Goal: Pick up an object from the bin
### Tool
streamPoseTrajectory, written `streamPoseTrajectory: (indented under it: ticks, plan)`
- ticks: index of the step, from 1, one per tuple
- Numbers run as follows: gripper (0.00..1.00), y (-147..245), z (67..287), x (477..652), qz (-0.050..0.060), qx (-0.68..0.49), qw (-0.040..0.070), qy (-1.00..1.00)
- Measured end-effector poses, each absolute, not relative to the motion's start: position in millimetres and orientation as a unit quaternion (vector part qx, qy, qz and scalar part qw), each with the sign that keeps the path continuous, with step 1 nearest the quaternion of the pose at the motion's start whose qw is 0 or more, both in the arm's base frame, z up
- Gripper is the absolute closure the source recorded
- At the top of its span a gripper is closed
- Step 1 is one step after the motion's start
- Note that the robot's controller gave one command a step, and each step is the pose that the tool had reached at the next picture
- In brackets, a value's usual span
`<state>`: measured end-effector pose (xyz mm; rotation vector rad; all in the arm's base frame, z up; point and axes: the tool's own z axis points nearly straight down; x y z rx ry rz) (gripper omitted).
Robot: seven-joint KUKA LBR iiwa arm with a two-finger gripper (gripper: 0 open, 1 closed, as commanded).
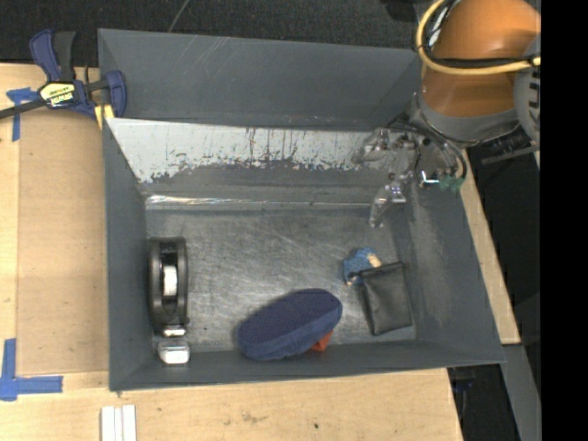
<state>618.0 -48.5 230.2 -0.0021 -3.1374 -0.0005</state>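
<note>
Nearest, by the front wall of the bin lie a small white block and a dark blue cap with something orange under its edge, a black roll just behind the block. Further right sit a black pouch and a small blue lump at its corner; beyond them my fingers hang near the far wall, apart or together I cannot tell.

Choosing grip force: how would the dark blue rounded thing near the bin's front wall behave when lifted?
The dark blue rounded thing looks like soft fabric, so it would probably sag rather than hold shape. Its matte surface suggests little slipping. It partly covers an orange thing, which may shift.
</note>
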Motion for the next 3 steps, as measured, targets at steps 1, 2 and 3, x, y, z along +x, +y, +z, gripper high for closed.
streamPoseTrajectory:
  ticks: [1, 2, 3]
  plan:
    - [0.00, -75, 93, 562.7, 0.000, 0.099, 0.002, -0.995]
    - [1.00, -75, 97, 565.9, 0.000, 0.100, -0.002, -0.995]
    - [1.00, -53, 262, 555.5, 0.001, 0.214, -0.006, -0.977]
